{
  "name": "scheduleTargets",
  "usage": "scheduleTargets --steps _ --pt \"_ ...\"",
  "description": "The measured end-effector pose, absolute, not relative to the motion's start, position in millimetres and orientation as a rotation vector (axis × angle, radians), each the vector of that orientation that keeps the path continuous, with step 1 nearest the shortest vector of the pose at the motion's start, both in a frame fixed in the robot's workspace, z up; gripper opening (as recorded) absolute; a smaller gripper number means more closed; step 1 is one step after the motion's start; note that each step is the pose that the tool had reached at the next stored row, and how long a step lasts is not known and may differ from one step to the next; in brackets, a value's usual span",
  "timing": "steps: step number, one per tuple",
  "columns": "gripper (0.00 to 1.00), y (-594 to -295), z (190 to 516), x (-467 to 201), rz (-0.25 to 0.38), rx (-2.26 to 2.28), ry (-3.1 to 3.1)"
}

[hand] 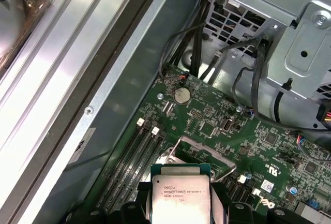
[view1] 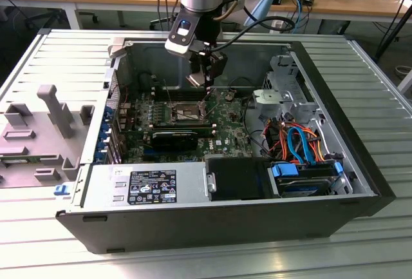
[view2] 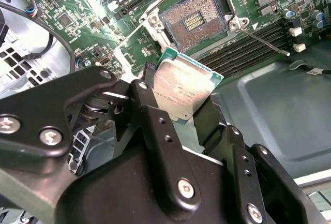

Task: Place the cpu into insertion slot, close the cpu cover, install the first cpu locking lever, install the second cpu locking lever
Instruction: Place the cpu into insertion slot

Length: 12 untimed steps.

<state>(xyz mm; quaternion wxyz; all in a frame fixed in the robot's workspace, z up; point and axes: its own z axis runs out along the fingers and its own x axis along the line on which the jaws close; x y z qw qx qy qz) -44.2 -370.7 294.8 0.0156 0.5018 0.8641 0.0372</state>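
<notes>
Currently, jaws pinch the light, stiff, probably fragile cpu [view2: 181, 92] by opposite edges, near the exposed slot [view2: 194, 22].

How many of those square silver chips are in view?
1: the cpu, gripped in the hand near the empty insertion slot. Others could be hidden.
</notes>
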Motion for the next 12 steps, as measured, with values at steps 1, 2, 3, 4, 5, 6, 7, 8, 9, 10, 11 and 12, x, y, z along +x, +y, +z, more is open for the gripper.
scheduleTargets --steps 1,2,3,4,5,6,7,8,9,10,11,12 --pt "0.54 -370.7 294.8 -44.2 0.116 1.562 2.687" --pt "0.54 -370.7 294.8 -44.2 0.116 1.564 2.686" --pt "0.54 -370.7 294.8 -44.2 0.116 1.566 2.685" --pt "0.54 -370.7 294.8 -44.2 0.116 1.567 2.684" --pt "0.54 -370.7 294.8 -44.2 0.116 1.568 2.683" --pt "0.54 -370.7 294.8 -44.2 0.116 1.57 2.682" --pt "0.54 -370.7 294.8 -44.2 0.116 1.571 2.681" --pt "0.54 -370.7 294.8 -44.2 0.115 1.573 2.68" --pt "0.54 -370.7 294.8 -44.2 0.115 1.575 2.679" --pt "0.54 -370.7 294.8 -44.2 0.115 1.577 2.678" --pt "0.54 -370.7 294.8 -44.2 0.115 1.579 2.677" --pt "0.54 -370.7 294.8 -44.2 0.115 1.58 2.676"
